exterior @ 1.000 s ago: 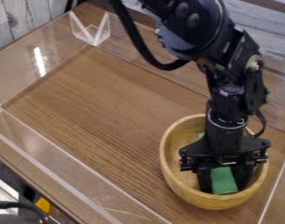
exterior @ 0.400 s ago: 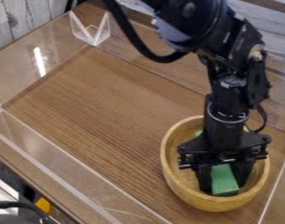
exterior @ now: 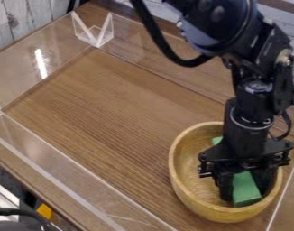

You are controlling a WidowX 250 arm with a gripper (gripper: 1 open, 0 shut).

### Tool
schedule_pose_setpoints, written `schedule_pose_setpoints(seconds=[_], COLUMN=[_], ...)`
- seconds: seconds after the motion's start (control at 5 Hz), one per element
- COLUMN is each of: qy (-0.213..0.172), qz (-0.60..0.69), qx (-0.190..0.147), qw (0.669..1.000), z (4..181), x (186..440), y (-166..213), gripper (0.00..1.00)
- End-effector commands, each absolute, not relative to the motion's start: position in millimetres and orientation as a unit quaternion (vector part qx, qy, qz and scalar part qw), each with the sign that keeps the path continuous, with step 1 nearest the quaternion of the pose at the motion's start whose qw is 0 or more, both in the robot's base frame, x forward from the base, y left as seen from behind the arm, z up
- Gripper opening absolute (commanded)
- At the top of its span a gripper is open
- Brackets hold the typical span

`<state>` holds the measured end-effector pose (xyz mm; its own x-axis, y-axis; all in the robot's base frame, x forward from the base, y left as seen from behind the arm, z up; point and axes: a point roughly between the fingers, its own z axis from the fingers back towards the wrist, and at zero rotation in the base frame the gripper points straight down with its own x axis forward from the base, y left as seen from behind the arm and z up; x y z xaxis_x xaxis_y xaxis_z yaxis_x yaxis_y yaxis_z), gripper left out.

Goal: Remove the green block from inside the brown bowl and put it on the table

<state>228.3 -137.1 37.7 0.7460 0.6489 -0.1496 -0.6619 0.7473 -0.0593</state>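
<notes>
At lower right of the frame I have the gripper point(exterior: 244, 181) clenched on the block point(exterior: 246, 188), which sits inside the bowl point(exterior: 189, 181) on the table point(exterior: 114, 108).

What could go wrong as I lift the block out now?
1. The end effector is shut on the block low inside the bowl; moving sideways early could catch the rim and drag or tip the bowl.
2. The bowl sits close to the clear side wall, so a snag might push it into the wall.
</notes>
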Motion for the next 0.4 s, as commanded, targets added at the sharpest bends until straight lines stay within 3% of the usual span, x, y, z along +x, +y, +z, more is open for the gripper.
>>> schedule_pose_setpoints(seconds=[0.0,0.2], qy=[0.046,0.05], qz=[0.356,0.347], qx=[-0.065,-0.061], qw=[0.931,0.935], z=[51.1,46.3], x=[238.4,238.5], y=[-144.1,-147.2], gripper=[0.0,0.0])
